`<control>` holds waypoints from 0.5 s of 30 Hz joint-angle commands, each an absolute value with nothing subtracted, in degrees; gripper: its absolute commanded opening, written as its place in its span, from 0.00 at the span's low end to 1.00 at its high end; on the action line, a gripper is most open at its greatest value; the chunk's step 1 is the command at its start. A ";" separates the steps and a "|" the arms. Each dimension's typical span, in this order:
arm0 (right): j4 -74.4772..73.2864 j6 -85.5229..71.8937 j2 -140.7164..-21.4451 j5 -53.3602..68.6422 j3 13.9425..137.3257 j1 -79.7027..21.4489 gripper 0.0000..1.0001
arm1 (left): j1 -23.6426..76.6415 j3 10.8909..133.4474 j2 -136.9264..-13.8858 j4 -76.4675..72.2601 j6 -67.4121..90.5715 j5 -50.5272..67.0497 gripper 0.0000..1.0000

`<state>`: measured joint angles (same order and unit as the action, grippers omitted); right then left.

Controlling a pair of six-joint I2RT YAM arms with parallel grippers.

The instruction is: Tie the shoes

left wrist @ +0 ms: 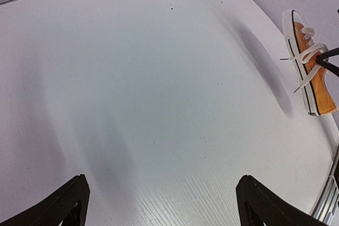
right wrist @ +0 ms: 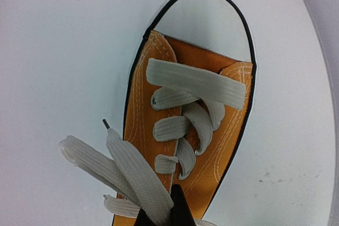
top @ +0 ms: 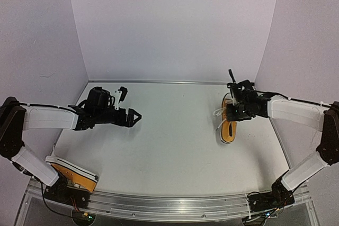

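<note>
Right gripper (right wrist: 161,214) is pressed together on a loose white lace (right wrist: 130,170), pinching it just above the throat of the orange sneaker (right wrist: 159,104). Probable reason: it is taking hold of one free end so a knot can be started. The lacing across the eyelets is done, and no bow is visible.

This sneaker is held up above the white table (top: 175,152) at the far right, near the wall. Its toe cap (right wrist: 204,22) points toward the back.

Second sneaker (top: 74,175) lies at the near-left edge, partly under the left arm. Its laces are not readable from here.

Left gripper (top: 135,116) is spread wide and holds nothing. It hovers over bare table mid-left, well apart from both shoes. It looks parked out of the way, presumably until a second lace end needs holding.

Materials:
- **Upper:** orange canvas with pale double stitching along the eyelet rows.
- **Toe cap:** smooth white rubber, rounded, with a thin dark line around it.
- **Laces:** flat, wide and finely ribbed, limp enough to fold. A small stiff tip (right wrist: 106,124) shows on one end.
- **Table:** matte white with faint grain.
- **Fingertips:** black, hard and narrow, which suits a thin flat lace.
</note>
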<state>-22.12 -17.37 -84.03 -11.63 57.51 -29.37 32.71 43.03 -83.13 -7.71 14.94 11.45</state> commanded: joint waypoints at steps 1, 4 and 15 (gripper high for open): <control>-24.87 -9.47 -77.06 -16.17 56.65 -22.02 0.00 | 32.70 45.00 -84.96 -12.10 14.41 14.17 1.00; -26.50 -4.87 -78.02 -21.75 57.92 -19.20 0.00 | 32.70 46.01 -85.92 -12.22 14.35 15.51 1.00; -18.13 11.53 -87.71 -19.80 63.32 -10.13 0.00 | 32.70 46.78 -87.22 -16.46 16.94 19.09 1.00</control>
